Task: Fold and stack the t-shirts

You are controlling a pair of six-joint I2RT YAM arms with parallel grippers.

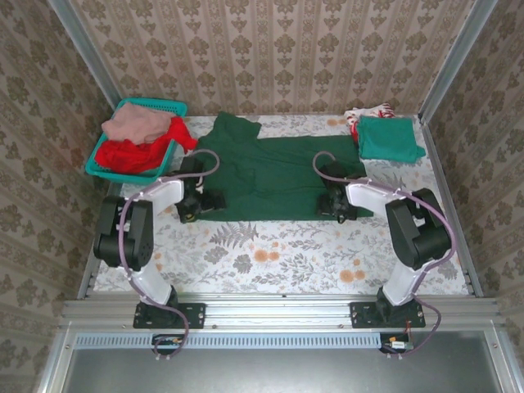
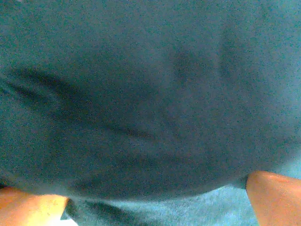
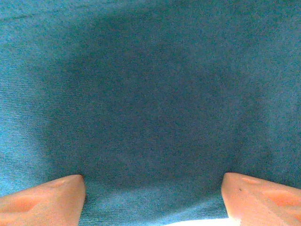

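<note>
Dark green t-shirt (image 1: 278,172) is lying spread flat across the middle of the bench (image 1: 270,254), its long near hem facing the arm bases. One part is reaching toward the far wall at the left.

Left claw (image 1: 189,211) is being held low at the shirt's near-left corner. Right claw (image 1: 336,210) is being held low on the near-right stretch of the hem.

Left wrist view: the fingers (image 2: 28,209) are standing spread wide. Creased green cloth is bulging beyond them, and nothing is being pinched.

Right wrist view: the fingers (image 3: 44,200) are likewise spread apart. Smooth green cloth is lying flat between them, and nothing is being gripped.

Teal basket (image 1: 154,104) is sitting at the far-left corner. Dusty pink shirt (image 1: 135,123) is lying bunched on top of red shirt (image 1: 135,157) inside it. The red one is spilling over the right rim, just beside the green shirt.

Folded teal-green shirt (image 1: 390,139) is lying at the far right, well apart from the basket. White-red shirt (image 1: 366,113) is lying crumpled against its far-left edge.
</note>
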